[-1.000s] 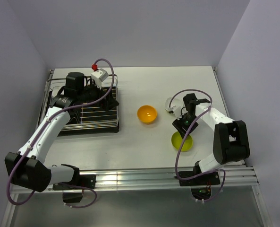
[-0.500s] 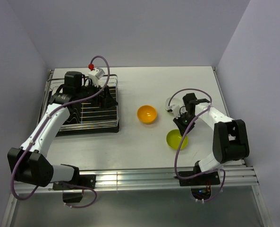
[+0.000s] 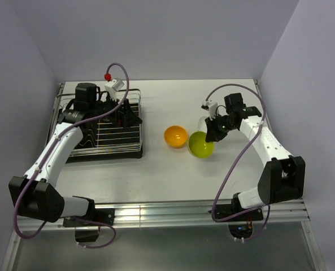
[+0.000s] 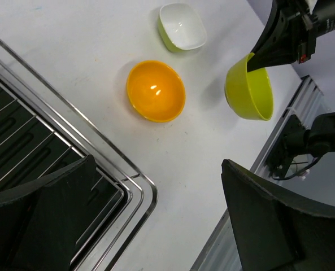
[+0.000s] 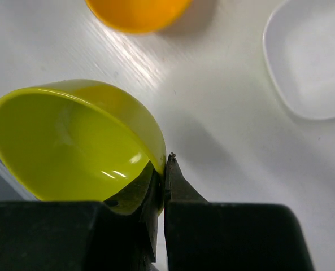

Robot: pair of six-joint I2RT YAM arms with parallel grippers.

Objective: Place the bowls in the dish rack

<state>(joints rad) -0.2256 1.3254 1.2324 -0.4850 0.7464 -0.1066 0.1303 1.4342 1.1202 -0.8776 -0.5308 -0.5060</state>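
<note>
**Right claw and lime bowl.** The right claw (image 5: 166, 169) is clenching the rim of the lime bowl (image 5: 71, 141). One finger is pressing inside the wall and the other outside, so the jaws are almost meeting across it. The bowl is hanging tilted from the claw with its opening turned sideways. It appears to be riding clear of the worktop (image 3: 156, 169), where it is casting a shadow.

**Neighbouring bowls.** Just past the lime bowl, on the side away from the claw, the orange bowl (image 3: 175, 136) is sitting upright on the worktop. The overhead view is showing the two bowls close together, while the left wrist view is showing a gap between them. Behind the claw, the white bowl (image 5: 311, 62) is resting upright on the worktop, partly hidden overhead by the right arm.

**Left claw and dish rack.** The left claw (image 4: 159, 164) is standing wide open, released and grasping nothing. It is hovering over the side of the dish rack (image 3: 99, 135) that is nearest the bowls. The rack's chrome wires and black tray are lying directly below this claw. The three bowls are lying beyond that side, well apart from the rack.
</note>
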